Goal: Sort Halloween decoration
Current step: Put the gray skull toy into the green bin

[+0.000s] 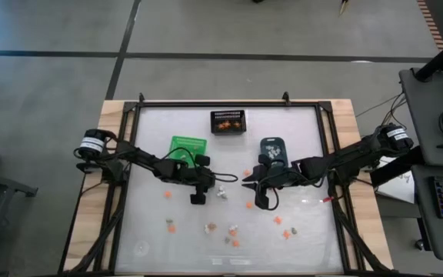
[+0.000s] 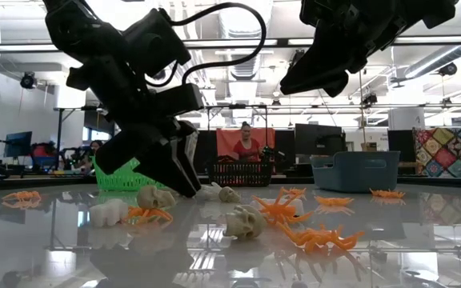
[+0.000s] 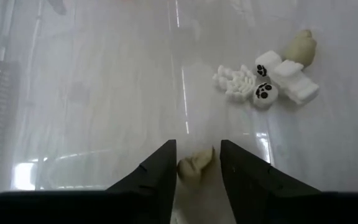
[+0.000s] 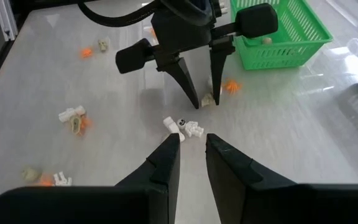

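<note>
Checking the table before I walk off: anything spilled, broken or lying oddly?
Nothing looks damaged. Tiny trinkets lie scattered loose over the table, as unsorted pieces would; the green bin stands upright.

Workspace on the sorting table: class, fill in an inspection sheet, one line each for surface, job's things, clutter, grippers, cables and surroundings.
Surface: glossy white table, wooden edges.
Job's things: orange, white and tan trinkets scattered; skeleton pieces; green bin, black mesh bin, blue-grey bin.
Clutter: nothing seen.
Grippers: left gripper low at the table, jaws around a tan trinket; right gripper raised above the table, jaws narrowly apart, nothing between them.
Cables: black cable looping over the left arm.
Surroundings: lab room, person seated behind.
</note>
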You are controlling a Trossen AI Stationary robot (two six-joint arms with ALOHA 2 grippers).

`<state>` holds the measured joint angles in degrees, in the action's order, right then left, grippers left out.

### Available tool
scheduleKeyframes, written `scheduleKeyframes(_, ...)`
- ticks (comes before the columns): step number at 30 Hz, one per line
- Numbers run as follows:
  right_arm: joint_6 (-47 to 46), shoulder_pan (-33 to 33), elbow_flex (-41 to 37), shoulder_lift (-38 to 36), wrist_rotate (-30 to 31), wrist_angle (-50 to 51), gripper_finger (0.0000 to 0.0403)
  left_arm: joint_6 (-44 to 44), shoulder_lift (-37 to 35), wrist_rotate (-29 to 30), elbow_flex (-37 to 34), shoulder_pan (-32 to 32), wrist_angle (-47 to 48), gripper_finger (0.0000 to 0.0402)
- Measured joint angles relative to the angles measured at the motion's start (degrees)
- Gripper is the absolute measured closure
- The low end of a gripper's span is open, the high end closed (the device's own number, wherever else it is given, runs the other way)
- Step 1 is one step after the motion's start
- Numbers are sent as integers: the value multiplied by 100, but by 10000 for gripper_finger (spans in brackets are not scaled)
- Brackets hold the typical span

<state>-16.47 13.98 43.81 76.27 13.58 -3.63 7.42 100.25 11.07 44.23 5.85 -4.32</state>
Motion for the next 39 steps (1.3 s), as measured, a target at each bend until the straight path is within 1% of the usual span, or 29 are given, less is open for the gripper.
scheduleKeyframes(6,13,0,0,0,0,-1,335,2,0,32,-2,-2,2,322)
scheduleKeyframes(16,17,0,0,0,0,1,335,77,-39,35,194,11,117,325)
scheduleKeyframes(22,17,0,0,0,0,3,335,358,-310,-5,302,15,203,326)
scheduleKeyframes(26,2,0,0,0,0,1,335,536,-693,19,306,-19,341,326)
scheduleKeyframes(29,0,0,-2,1,2,-3,335,556,-1104,41,304,-89,642,326)
scheduleKeyframes(32,-2,0,-2,1,2,-5,335,466,-1633,141,304,-187,1217,326)
scheduleKeyframes(36,-4,0,-2,2,2,-11,335,-3,-2296,759,299,-464,2376,326)
scheduleKeyframes(39,-4,0,-2,2,2,-10,335,-450,-2669,1053,266,-818,3006,326)
